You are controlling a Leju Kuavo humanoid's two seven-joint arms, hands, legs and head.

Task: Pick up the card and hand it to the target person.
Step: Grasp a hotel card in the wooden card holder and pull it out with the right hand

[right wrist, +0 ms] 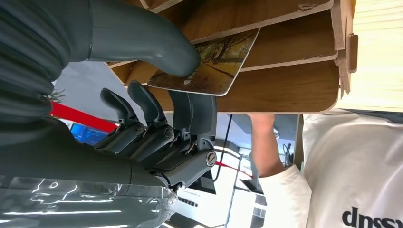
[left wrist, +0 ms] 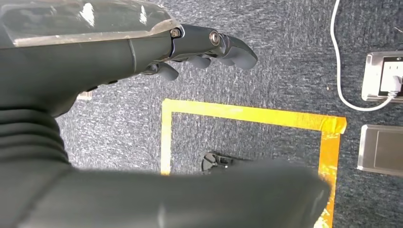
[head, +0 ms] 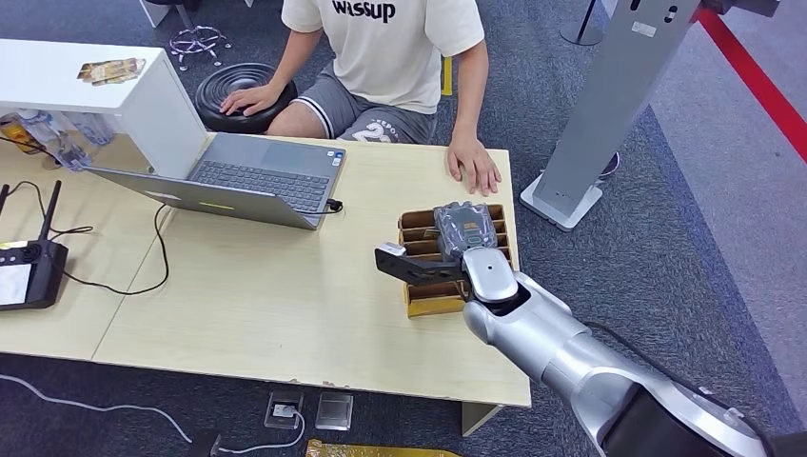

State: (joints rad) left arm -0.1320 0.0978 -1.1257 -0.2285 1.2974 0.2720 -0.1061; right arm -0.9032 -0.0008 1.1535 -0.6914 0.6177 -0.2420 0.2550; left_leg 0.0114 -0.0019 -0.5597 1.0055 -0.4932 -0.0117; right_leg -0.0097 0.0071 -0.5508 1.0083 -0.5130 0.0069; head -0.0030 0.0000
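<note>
The card (right wrist: 214, 66), printed with an autumn tree picture, is pinched between my right hand's thumb (right wrist: 142, 38) and its fingers (right wrist: 190, 109). It lies across the dividers of the wooden card rack (right wrist: 285, 90); I cannot tell whether it still touches them. On the table's right side, my right hand (head: 447, 249) sits over the wooden card rack (head: 413, 303). The person (head: 390, 48) in a white T-shirt sits across the table, one hand (head: 474, 164) flat on the tabletop just beyond the rack. My left hand (left wrist: 142, 52) hangs over the carpet with its fingers apart, holding nothing.
An open laptop (head: 247, 176) lies at the table's middle back, beside a white box (head: 95, 90). A black controller (head: 29, 271) and cables lie at the left. A grey stand (head: 609, 105) rises off the table's right. Yellow tape (left wrist: 256, 116) and floor sockets (left wrist: 382, 76) mark the carpet.
</note>
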